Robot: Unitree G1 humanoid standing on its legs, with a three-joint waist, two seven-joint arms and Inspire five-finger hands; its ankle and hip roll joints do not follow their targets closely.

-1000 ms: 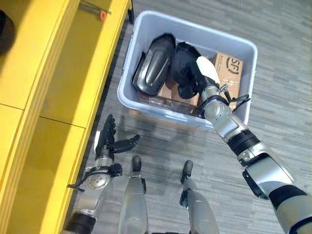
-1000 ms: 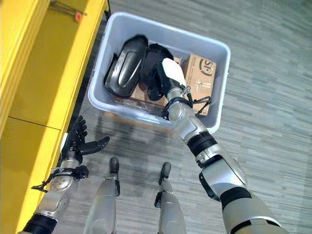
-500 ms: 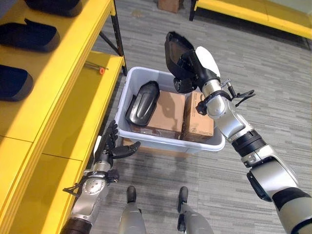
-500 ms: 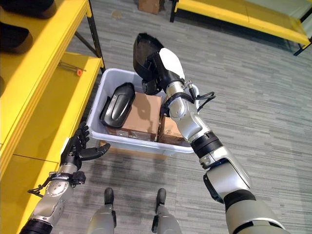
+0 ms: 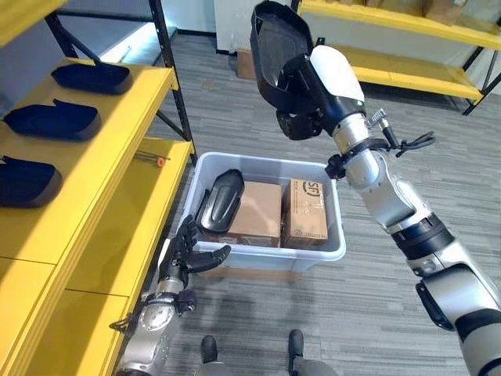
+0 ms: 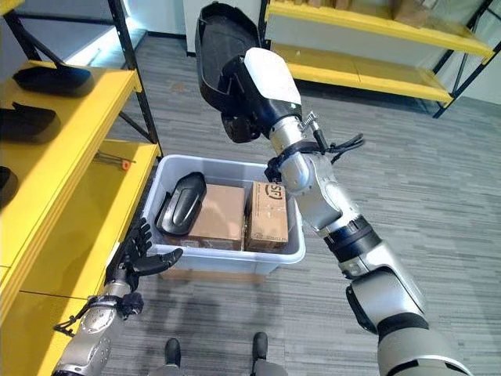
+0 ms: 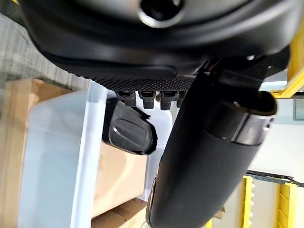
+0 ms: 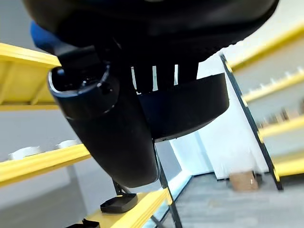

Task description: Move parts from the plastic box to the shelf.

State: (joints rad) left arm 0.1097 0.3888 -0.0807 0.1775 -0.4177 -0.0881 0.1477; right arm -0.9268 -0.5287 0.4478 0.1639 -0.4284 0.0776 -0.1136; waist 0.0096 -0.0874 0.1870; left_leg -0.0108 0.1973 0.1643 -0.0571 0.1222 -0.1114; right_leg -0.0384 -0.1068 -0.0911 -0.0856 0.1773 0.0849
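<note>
Lifted well above the plastic box (image 5: 329, 235), the right hand (image 5: 317, 86) has its fingers curled round a black part (image 5: 274, 43); the left hand (image 5: 188, 254) hangs spread, holding nothing.

grey plank-patterned floor (image 5: 376, 298), second yellow rack (image 5: 407, 23) across the aisle, small brown carton (image 5: 244, 63) beside it

We see right arm raised high, right hand (image 5: 313, 90) curled in a grasp | left hand (image 5: 188, 252) low, fingers spread.
</note>
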